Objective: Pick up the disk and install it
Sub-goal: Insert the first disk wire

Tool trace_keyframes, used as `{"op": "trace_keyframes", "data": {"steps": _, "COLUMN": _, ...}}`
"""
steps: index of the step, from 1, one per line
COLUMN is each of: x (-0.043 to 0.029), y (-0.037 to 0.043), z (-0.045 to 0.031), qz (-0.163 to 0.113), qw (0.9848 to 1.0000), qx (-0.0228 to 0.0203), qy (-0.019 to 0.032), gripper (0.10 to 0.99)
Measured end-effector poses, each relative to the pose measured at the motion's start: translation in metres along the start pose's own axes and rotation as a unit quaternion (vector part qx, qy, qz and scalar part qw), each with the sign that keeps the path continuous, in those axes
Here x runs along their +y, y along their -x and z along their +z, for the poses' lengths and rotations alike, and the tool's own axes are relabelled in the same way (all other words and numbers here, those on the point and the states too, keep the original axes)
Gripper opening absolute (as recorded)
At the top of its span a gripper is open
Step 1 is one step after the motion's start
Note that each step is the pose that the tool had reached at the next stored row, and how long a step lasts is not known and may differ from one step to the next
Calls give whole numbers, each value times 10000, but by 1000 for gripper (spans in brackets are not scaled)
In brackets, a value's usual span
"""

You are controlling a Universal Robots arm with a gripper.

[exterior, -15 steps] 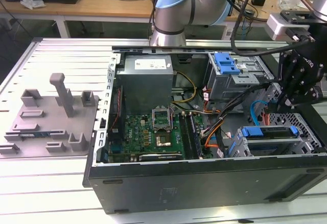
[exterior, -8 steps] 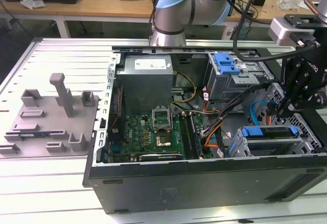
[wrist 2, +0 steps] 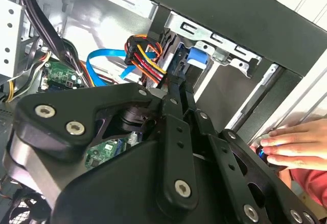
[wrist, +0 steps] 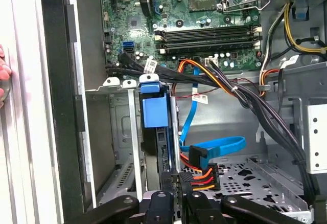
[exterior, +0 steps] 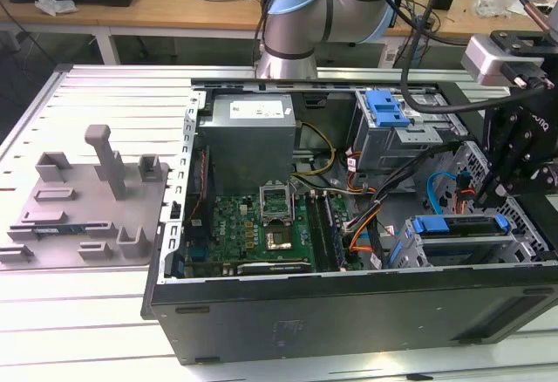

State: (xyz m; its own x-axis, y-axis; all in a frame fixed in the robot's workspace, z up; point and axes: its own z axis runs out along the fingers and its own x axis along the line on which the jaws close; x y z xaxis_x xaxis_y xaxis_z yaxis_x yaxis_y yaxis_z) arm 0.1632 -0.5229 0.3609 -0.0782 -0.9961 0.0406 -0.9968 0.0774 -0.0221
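Note:
The disk (exterior: 460, 226) sits in the drive cage at the case's front corner, toward the exterior view's right, with its bright blue bracket on top. In the first wrist view the disk (wrist: 153, 109) stands edge-on in the cage slot, blue bracket end farthest from me. My gripper (wrist: 179, 184) hangs at the disk's near end, fingers drawn together, beside an orange-and-black cable plug (wrist: 200, 175). The second wrist view has the gripper (wrist 2: 176, 88) reaching toward the blue bracket (wrist 2: 196, 55). I cannot tell whether the fingertips touch the disk.
The open computer case (exterior: 349, 312) holds the motherboard (exterior: 261, 225), a grey power supply box (exterior: 248, 138) and a second cage with a blue latch (exterior: 388, 107). Cable bundles (wrist: 245, 96) cross beside the cage. A person's hand (wrist 2: 296, 142) is over the white table beside the case. A grey fixture (exterior: 87, 199) stands left.

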Motion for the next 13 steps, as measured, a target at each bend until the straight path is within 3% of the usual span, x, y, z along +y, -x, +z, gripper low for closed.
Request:
{"op": "trace_keyframes", "data": {"steps": 4, "x": 0, "y": -5, "z": 7, "qz": 0, "qw": 10000, "qx": 9, "qy": -1, "gripper": 165}}
{"op": "trace_keyframes", "data": {"steps": 8, "x": 1, "y": 6, "z": 16, "qz": -1, "qw": 10000, "qx": 90, "qy": -7, "gripper": 165}}
{"op": "trace_keyframes", "data": {"steps": 13, "x": 1, "y": 9, "z": 16, "qz": -2, "qw": 10000, "qx": 92, "qy": -7, "gripper": 165}}
